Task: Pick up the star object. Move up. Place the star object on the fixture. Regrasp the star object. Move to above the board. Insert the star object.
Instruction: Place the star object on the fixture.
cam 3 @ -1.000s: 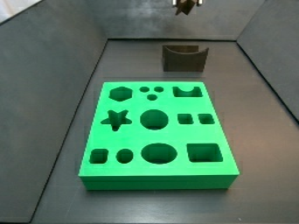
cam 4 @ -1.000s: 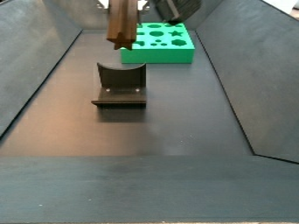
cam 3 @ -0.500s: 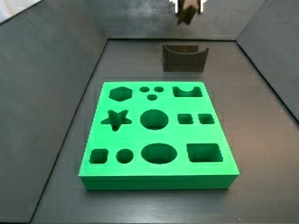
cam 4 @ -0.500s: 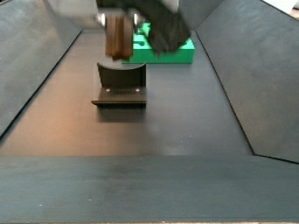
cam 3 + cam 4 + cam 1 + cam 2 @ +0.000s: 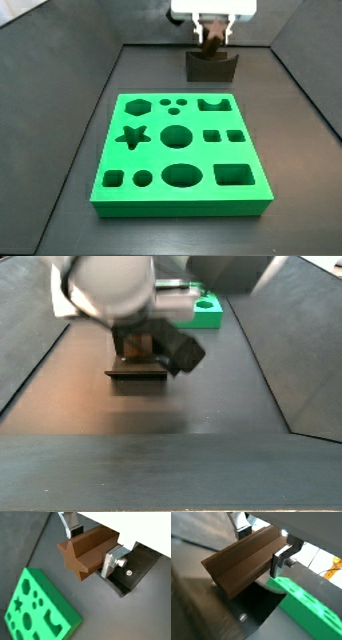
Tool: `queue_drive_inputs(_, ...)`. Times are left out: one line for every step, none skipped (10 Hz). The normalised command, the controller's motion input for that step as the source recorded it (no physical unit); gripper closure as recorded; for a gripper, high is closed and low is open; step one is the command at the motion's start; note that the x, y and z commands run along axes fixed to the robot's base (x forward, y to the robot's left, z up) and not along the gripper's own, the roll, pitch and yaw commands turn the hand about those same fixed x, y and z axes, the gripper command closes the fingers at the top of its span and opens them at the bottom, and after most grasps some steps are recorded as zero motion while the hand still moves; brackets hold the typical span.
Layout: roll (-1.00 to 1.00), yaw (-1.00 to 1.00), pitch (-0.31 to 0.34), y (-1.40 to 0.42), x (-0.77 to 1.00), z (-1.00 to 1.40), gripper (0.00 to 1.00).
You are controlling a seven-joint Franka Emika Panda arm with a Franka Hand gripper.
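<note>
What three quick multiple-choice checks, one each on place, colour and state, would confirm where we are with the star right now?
1. Where is the gripper?
A. over the board's star hole
B. just above the fixture
C. low on the bare floor in front of the board

2. What colour is the board?
A. blue
B. grey
C. bright green

3. What is the state of the star?
A. clamped between the fingers
B. lying in the board
C. loose on the floor

Answers: 1 B, a side view shows it right over the notched block. 2 C, plain in every view. 3 A, both wrist views show the plates gripping it.
</note>
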Motion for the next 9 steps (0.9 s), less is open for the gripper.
queue_drive_inputs(-0.18, -0.17, 0.030, 0.12, 0.15, -0.73, 1.00)
queue_drive_inputs(-0.17, -0.16, 0.016, 0.10, 0.13, -0.59, 1.00)
queue_drive_inputs(-0.16, -0.14, -0.014, 0.07, 0.10, -0.34, 1.00)
queue_drive_inputs(-0.13, -0.11, -0.032, 0.07, 0.06, -0.26, 1.00)
queue_drive_inputs(-0.12, -0.09, -0.038, 0.06, 0.06, -0.25, 1.00)
queue_drive_inputs(-0.12, -0.08, -0.038, 0.06, 0.06, -0.25, 1.00)
queue_drive_inputs(-0.12, -0.07, -0.038, 0.06, 0.06, -0.25, 1.00)
queue_drive_inputs(0.00, 0.00, 0.000, -0.50, 0.00, -0.17, 1.00)
queue_drive_inputs(0.00, 0.00, 0.000, 0.00, 0.00, 0.00, 0.00)
